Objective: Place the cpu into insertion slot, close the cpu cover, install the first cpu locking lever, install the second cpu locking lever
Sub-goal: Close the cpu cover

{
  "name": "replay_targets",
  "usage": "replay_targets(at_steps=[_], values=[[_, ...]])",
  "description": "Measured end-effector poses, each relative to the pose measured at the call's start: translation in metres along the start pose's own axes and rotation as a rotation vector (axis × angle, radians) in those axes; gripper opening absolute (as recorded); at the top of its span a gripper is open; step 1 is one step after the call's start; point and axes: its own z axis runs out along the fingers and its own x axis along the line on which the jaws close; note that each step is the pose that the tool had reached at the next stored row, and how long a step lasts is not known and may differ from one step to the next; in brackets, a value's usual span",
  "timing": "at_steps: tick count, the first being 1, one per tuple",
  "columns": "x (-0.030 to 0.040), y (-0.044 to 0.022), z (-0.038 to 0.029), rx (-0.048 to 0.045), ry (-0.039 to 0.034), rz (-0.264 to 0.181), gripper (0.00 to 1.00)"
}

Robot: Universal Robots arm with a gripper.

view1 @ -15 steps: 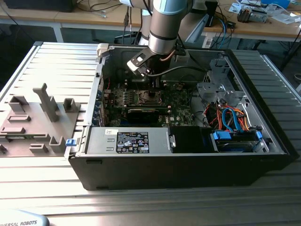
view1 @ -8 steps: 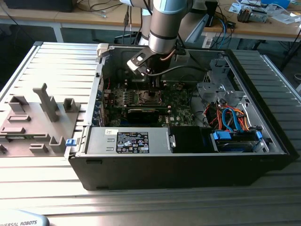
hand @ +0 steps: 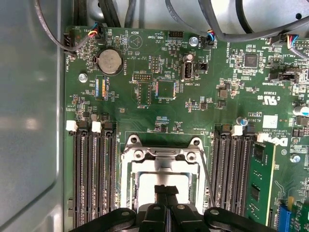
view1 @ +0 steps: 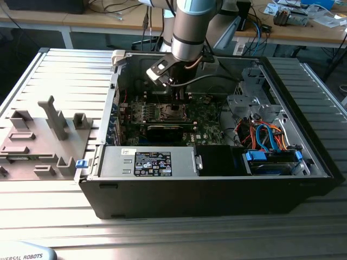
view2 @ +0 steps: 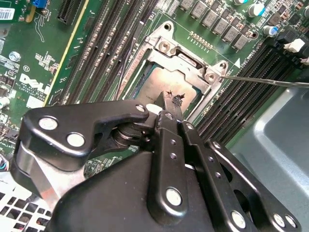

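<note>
Right up against the lens in the second wrist view sit the black links of the gripper. Its fingers are drawn in tight, pad against pad, with nothing I can see pinched between them. The tips are right at the top of the cpu; touching or just clear, I can't tell. The chip lies flat in the insertion slot, dull silver face up. The cpu cover looks folded down around it, with the chip showing through the square cut-out, though I can't say whether it is fully seated. One locking lever, a thin wire, juts out free across the memory slots, so to my eye it isn't latched. In the exterior view the arm reaches in from the upper middle of the frame into the open computer case. Now, the worries. Those closed tips are narrow and hard, and if they press off-centre they could skate over the metal lid and scratch it, or tip the cover onto one edge. The wire lever looks slim and springy; pushed at a poor angle, it could slip off the fingers and snap back, or catch a white clip on the memory slots. And if the cover isn't flat, a forced lever would load the chip unevenly.
</note>
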Motion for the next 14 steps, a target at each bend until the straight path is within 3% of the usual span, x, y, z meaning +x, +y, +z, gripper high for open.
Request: replay_targets(at_steps=[14], values=[[-0.0002,-0.0005,-0.0069,0.0001,-0.0044,0.0,0.11]])
